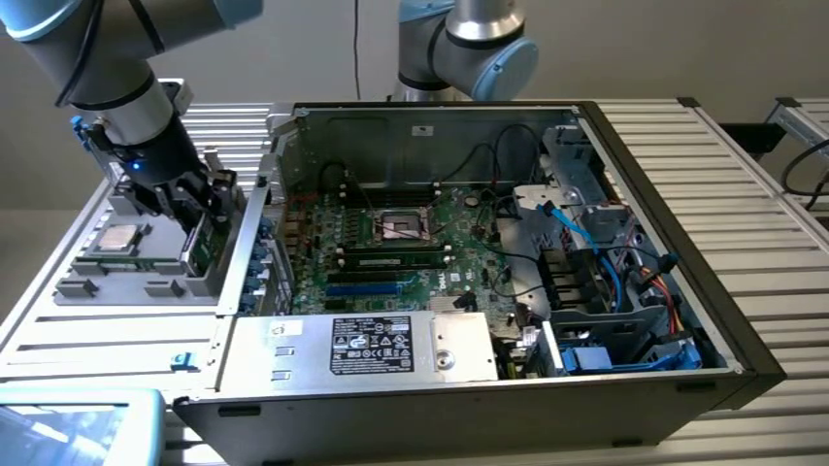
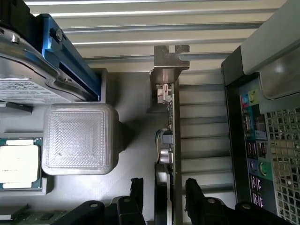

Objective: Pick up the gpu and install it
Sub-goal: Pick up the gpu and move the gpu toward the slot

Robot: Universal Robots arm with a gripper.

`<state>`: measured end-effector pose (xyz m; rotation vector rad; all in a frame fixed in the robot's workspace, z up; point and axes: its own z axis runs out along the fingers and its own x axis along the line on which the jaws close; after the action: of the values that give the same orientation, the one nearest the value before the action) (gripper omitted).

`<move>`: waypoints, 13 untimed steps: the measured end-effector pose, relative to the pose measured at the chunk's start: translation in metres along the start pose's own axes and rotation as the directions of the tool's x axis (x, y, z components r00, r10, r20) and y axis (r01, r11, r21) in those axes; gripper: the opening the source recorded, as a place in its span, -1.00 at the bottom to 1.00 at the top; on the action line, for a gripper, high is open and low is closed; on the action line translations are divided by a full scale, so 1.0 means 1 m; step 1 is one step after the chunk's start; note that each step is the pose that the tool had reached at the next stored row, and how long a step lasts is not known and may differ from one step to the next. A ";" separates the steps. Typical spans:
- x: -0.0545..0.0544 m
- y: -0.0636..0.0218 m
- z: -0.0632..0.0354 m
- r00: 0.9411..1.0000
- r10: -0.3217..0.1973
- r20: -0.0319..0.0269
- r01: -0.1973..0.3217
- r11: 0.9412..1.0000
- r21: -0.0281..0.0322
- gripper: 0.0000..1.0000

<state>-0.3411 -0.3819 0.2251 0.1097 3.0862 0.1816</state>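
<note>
Green board seen edge-on, the gpu [image 2: 169, 117] stands upright in the grey tray [image 1: 130, 282] beside the open computer case [image 1: 428, 136] (on the exterior view's left). We see the gripper [image 2: 165, 190] straddling it, jaws spread, one finger on each side, not pinching. We judge the pickup barely begun, with seating it on the motherboard [image 1: 447, 218] entirely left.

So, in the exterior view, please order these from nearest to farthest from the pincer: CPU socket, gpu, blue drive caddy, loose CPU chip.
1. gpu, on edge in the grey tray, straddled by the open pincer.
2. loose CPU chip, same tray, exterior view's left.
3. CPU socket, middle of the motherboard.
4. blue drive caddy, the exterior view's lower right.
</note>
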 end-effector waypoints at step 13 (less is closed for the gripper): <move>0.000 -0.0004 0.0036 1.000 0.000 0.000 0.000 1.000 0.000 -0.42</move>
<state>-0.3411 -0.3819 0.2214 0.1098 3.0863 0.1815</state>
